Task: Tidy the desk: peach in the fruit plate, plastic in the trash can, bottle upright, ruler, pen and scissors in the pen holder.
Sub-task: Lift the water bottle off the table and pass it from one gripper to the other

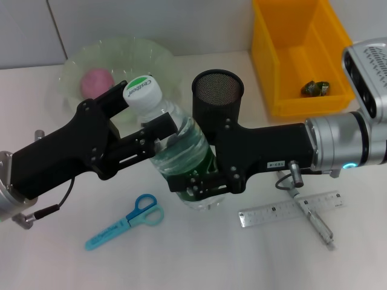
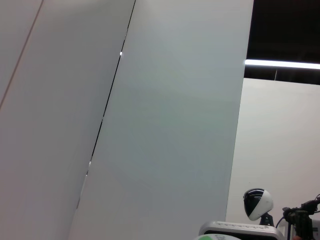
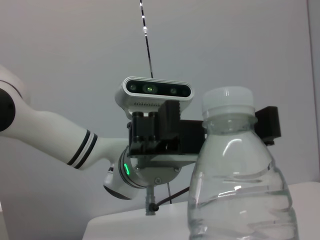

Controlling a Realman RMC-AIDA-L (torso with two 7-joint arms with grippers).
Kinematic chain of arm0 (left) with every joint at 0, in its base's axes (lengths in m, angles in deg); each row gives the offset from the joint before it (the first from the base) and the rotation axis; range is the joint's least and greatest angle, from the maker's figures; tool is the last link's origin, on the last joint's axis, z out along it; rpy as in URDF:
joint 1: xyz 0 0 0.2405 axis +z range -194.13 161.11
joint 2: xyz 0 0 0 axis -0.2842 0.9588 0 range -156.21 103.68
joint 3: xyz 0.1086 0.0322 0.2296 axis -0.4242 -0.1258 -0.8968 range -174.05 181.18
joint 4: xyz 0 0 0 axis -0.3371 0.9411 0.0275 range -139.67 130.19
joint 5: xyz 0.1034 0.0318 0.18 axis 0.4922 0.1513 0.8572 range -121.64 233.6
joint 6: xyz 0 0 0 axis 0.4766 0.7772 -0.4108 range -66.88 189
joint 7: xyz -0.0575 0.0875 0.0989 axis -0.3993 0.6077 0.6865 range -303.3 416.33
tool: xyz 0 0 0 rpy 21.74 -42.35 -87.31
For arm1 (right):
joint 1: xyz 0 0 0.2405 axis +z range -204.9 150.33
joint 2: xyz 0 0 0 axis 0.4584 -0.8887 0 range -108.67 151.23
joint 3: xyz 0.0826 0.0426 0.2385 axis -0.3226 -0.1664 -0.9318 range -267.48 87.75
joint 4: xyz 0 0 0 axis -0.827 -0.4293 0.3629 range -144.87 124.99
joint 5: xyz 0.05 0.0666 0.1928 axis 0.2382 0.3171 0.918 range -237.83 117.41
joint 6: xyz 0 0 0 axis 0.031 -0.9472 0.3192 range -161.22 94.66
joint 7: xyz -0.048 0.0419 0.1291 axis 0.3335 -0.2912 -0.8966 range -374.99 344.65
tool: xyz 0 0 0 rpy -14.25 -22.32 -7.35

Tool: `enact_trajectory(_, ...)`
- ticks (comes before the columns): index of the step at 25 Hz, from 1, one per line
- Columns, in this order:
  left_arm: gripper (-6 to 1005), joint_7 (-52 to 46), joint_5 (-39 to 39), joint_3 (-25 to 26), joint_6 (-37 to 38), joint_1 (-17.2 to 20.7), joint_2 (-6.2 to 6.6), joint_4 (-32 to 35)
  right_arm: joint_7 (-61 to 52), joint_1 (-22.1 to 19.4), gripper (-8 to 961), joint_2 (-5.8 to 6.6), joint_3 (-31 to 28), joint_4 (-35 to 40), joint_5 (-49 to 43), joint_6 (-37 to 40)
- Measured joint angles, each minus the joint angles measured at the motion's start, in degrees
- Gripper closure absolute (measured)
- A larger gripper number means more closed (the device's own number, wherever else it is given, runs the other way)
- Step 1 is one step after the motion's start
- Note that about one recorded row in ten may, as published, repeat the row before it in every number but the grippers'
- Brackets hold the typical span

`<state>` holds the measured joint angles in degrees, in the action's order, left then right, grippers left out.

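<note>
The left tool (image 1: pixel 148 130) is open around the bottle (image 1: pixel 179 158) just below its white cap; the right tool (image 1: pixel 204 184) clamps the lower body beside the green label. Between them the bottle stands nearly upright, base low over the tabletop (image 1: pixel 199 254), its long axis tipped slightly toward the left arm. Both arms are equally near, so closing the left tool on the bottle looks like the next move.
</note>
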<state>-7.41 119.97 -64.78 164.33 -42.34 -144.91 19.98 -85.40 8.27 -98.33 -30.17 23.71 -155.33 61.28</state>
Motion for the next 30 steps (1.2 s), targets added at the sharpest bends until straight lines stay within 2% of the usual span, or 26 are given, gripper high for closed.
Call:
enact_trajectory(27,225,-0.03,0.0,0.5,0.09,-0.8,0.28,-0.83,0.34,1.19,148,0.0,1.52,-1.23,0.03,0.17)
enact_trajectory(29,443,-0.26,0.01,0.5,0.15,-0.94,0.33,-0.83,0.3,1.24,148,0.0,1.51,-1.23,0.05,0.23)
enact_trajectory(30,463,-1.04,0.12,0.5,0.22,-1.16,0.39,-0.83,0.27,1.28,147,0.0,1.5,-1.22,0.06,0.32)
